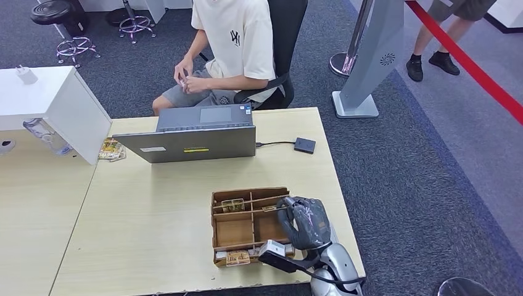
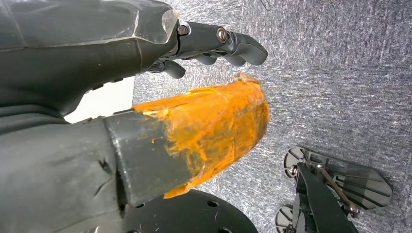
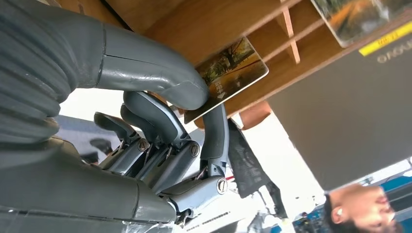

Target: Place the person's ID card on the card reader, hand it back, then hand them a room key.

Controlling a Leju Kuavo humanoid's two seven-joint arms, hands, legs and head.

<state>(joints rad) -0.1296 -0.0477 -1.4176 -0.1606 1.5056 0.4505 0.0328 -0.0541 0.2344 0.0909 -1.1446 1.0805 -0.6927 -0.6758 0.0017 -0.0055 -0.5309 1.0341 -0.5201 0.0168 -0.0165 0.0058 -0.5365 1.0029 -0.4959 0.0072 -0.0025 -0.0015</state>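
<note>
Fingers: in the right wrist view the thumb (image 3: 160, 80) presses on the printed face of a room key card (image 3: 228, 73), and one dark finger (image 3: 216, 128) comes up under its edge. The card looks pinched between them; the other fingers are curled below, touching nothing I can make out.
Right hand: the right hand (image 1: 306, 222) sits at the right side of the wooden organiser tray (image 1: 217, 231), over its right compartments.
Left hand: the left hand (image 2: 214, 46) hangs over grey carpet with its fingers loosely bent and nothing in them.
Key card, handling: judged thin, stiff, light and glossy. It will probably slide if squeezed on the faces alone, so a pinch across one short end, thumb on top and a finger beneath, suits it best. It should not bend or break under a firm pinch.
Key card, place: at the tray's right side, partly lifted clear of a divider, with another card lying in a compartment beyond it.
Card reader: the small black card reader (image 1: 304, 145) lies on the bench (image 1: 154, 228) beyond the tray, wired to the laptop (image 1: 197, 139).
Person: the seated person (image 1: 231, 46) is beyond the laptop from the tray, both hands together in the lap. Whether they hold the ID card is too small to tell.
</note>
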